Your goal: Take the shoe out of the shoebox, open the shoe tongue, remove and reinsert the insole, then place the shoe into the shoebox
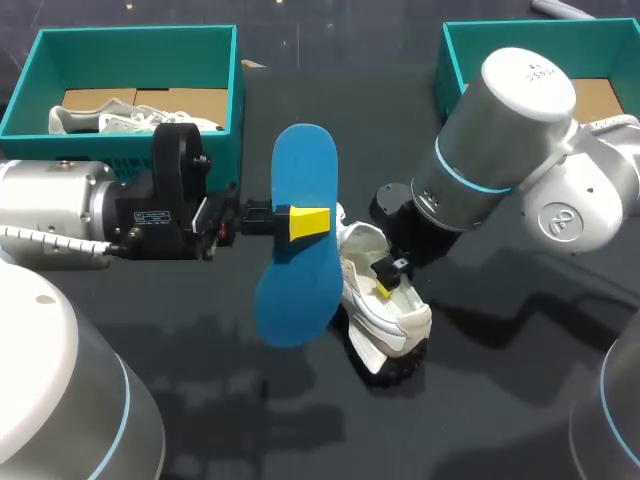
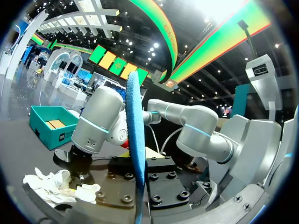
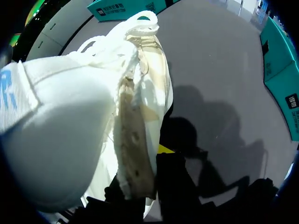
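Insole (image 1: pixel 305 160) out; reinsertion up next.
Held it clamped in left gripper (image 1: pixel 305 222), shoe (image 1: pixel 400 318) pinched in right gripper (image 1: pixel 385 285); needed toe-first alignment.

No lettering is legible. A black label (image 3: pixel 111 8) marks the teal shoebox (image 3: pixel 145 7) wall ahead of the right hand (image 1: pixel 385 285); illegible characters sit on the right arm's end cap (image 1: pixel 527 72); blue print (image 3: pixel 7 88) marks the shoe (image 3: pixel 60 121) it grips.

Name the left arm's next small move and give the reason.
Probably swing the blue insole over toward the white shoe and its opening. The left gripper holds the insole clear of the shoe, and the right gripper grips the shoe, so reinserting seems next.
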Controlling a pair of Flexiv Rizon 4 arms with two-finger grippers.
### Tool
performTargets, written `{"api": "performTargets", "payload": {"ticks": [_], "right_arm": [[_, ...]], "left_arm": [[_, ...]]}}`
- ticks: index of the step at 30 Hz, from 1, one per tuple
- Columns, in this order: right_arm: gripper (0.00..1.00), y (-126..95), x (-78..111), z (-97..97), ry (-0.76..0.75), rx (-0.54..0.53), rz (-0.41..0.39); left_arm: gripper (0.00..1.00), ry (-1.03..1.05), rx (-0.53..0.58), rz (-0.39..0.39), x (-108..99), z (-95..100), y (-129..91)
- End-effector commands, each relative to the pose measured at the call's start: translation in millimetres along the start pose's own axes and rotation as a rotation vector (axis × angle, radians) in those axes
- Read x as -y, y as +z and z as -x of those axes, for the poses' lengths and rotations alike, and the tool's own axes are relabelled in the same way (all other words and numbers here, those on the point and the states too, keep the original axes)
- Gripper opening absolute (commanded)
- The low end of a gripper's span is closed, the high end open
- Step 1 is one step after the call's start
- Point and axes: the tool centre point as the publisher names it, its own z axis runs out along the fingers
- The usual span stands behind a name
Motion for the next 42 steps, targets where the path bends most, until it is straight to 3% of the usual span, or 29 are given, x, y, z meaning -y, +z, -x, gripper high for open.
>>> {"api": "performTargets", "payload": {"ticks": [1, 5, 15, 31, 36, 42], "right_arm": [[0.00, -0.6, -0.6, -0.5, 0.000, -0.001, 0.000], [0.00, -0.6, -0.6, -0.5, 0.000, -0.001, 0.000], [0.00, 16.3, 5.0, -10.9, 0.195, -0.019, 0.035], [0.00, 17.0, 7.7, -9.5, 0.233, -0.028, 0.062], [0.00, 17.9, 11.4, -11.7, 0.404, 0.057, 0.084], [0.00, 21.1, 14.1, -20.7, 0.452, 0.126, 0.094]], "left_arm": [[0.00, 0.000, 0.001, -0.002, -1.6, -0.1, 1.7], [0.00, 0.000, 0.001, -0.002, -1.6, -0.1, 1.7], [0.00, 0.000, 0.001, -0.002, -1.6, -0.1, 1.7], [0.00, 0.000, 0.001, -0.002, -1.6, -0.1, 1.7], [0.00, 0.000, 0.001, -0.002, -1.6, -0.1, 1.7], [0.00, 0.000, 0.001, -0.002, -1.6, -0.1, 1.7]]}}
